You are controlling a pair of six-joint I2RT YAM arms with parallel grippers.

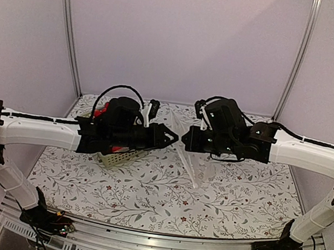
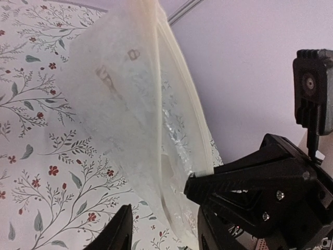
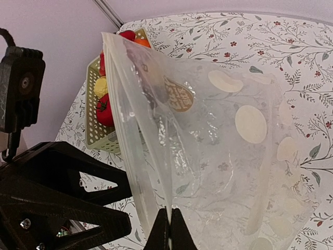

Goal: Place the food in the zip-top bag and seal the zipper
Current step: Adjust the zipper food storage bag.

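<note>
The clear zip-top bag [image 3: 223,135] hangs in the air between my two grippers, and it shows as a thin sheet in the top view [image 1: 188,164]. Its whitish zipper [image 2: 174,73] runs up along the mouth edge. My right gripper [image 3: 169,229] is shut on the bag's top edge, and its tip shows in the left wrist view [image 2: 208,182]. My left gripper [image 2: 165,207] is open, with the bag's edge between its fingers. The food [image 3: 104,110], red and yellow toy fruits, lies in the pale green basket [image 3: 96,133]. I see no fruit inside the bag.
The basket [image 1: 117,157] stands on the flowered tablecloth [image 1: 145,201] under my left arm, at the left rear. Plain walls and metal posts close in the back and sides. Both arms meet at mid-table.
</note>
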